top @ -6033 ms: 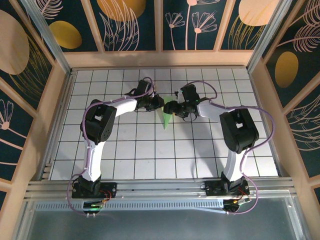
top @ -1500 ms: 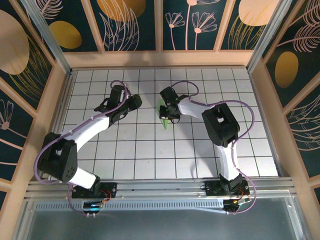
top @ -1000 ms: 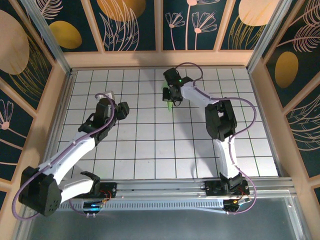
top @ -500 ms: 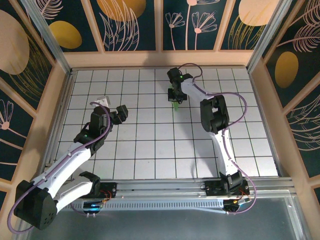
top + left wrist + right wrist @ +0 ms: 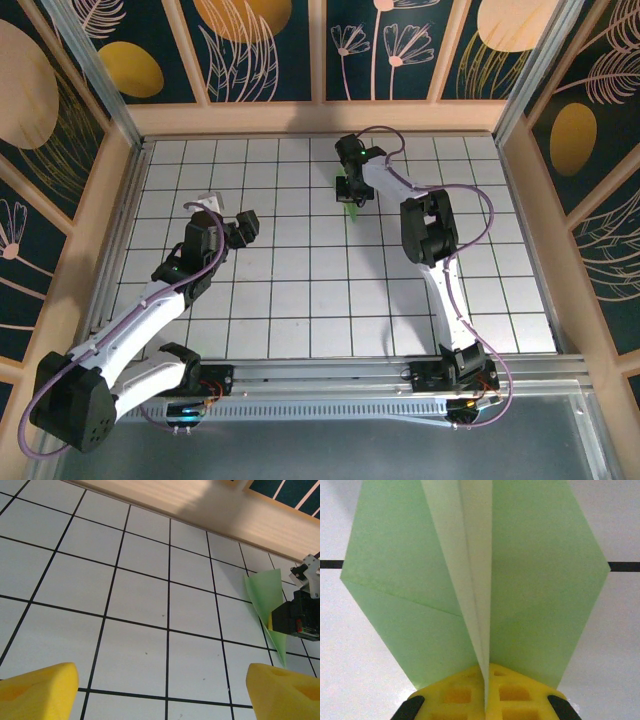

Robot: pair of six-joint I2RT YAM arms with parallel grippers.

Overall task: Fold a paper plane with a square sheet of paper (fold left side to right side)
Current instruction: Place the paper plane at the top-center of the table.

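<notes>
The square sheet of paper stands folded into a pale-green paper plane [image 5: 545, 580] with both wings spread and a paler centre keel. My right gripper [image 5: 485, 700] is shut on that keel, its yellow pads [image 5: 455, 697] pressed together around the plane's middle. From above, the right gripper [image 5: 349, 195] holds the plane [image 5: 353, 210] over the far middle of the grid table. In the left wrist view the plane [image 5: 267, 600] hangs at the right beside the black right gripper [image 5: 297, 620]. My left gripper [image 5: 242, 228] is at left of centre, open, its yellow fingertips [image 5: 40, 690] wide apart over bare tiles.
The white grid table [image 5: 300, 300] is fenced by wooden walls; the far wall [image 5: 320, 118] runs close behind the right gripper, and shows as a wooden strip [image 5: 200, 505] in the left wrist view. The right arm [image 5: 430, 230] stretches up the right of centre.
Over the last few seconds the left gripper opened wider and rose and swung well away to the left. The right gripper closed on the plane, moved it toward the far wall and then stayed put.
</notes>
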